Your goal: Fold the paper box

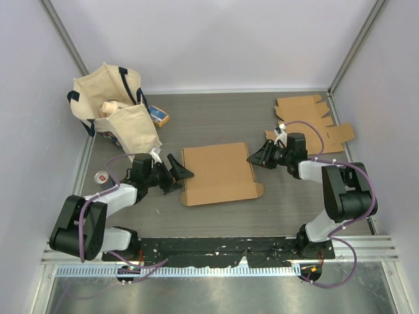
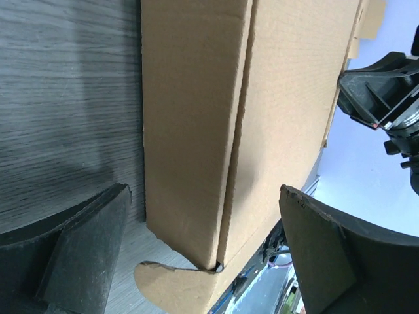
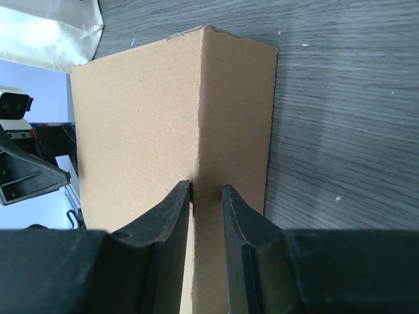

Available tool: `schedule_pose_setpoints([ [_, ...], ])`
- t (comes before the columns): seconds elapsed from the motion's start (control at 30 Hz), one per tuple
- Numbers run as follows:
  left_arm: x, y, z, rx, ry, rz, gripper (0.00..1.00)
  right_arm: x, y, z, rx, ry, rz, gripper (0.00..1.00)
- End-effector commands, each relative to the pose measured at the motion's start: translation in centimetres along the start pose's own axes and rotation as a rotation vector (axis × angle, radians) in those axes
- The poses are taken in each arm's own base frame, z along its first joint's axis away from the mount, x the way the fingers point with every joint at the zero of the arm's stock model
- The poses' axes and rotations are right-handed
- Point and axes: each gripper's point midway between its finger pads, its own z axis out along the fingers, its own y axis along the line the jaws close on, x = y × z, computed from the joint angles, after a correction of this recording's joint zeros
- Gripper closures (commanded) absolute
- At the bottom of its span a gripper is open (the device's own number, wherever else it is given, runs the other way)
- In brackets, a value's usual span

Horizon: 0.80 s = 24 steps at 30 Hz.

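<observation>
Nearest the arms' bases, the box point(image 1: 219, 173) lay in the middle of the surface point(image 1: 216, 121), a brown cardboard shell lying low with a rounded tab point(image 1: 260, 191) sticking out at its near right corner, so the folding looked only partly done. Just left of the box, the left claw point(image 1: 181, 176) stood spread wide, its two fingers point(image 2: 85, 248) framing the box's left end without touching it, probably ready to catch or press that side when needed. At the box's right edge the right claw point(image 1: 255, 159) was drawn in narrow, its fingers point(image 3: 173, 216) pinching a raised cardboard fold between them, most likely to steady the box or bend that wall along its crease. Beyond the box to the right lay a heap of flat cardboard blanks point(image 1: 308, 114), seemingly spare pieces kept out of the way. Beyond the box to the left a cream cloth bag point(image 1: 134, 127) slumped open, with a small packet point(image 1: 158, 116) beside it, neither part of the job.
</observation>
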Motion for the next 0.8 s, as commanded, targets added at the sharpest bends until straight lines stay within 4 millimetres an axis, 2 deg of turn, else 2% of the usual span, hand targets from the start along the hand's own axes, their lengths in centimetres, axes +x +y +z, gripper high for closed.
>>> schedule_pose_setpoints([
  [0.0, -1.5, -1.7, -0.4, 0.054, -0.066, 0.042, 0.0, 1.3, -3.3, -0.6, 0.082, 0.004, 0.071, 0.71],
  [0.23, -1.7, -2.1, -0.1, 0.065, -0.057, 0.032, 0.0, 1.6, -3.2, -0.6, 0.013, -0.002, 0.137, 0.74],
  [0.47, -2.4, -2.4, -0.2, 0.058, -0.083, 0.048, 0.0, 1.9, -3.7, -0.8, 0.016, -0.005, 0.167, 0.75],
  [0.57, -2.5, -2.4, 0.1, 0.061, -0.073, 0.048, 0.0, 1.5, -5.1, -1.3, 0.043, -0.022, 0.195, 0.75],
  [0.67, -2.5, -2.4, 0.5, 0.071, -0.056, 0.053, 0.0, 1.8, -5.6, -1.3, 0.049, -0.019, 0.204, 0.75],
  [0.77, -2.4, -3.3, 1.1, 0.13, -0.034, 0.061, 0.0, 1.7, -5.5, -1.3, 0.041, -0.022, 0.201, 0.75],
])
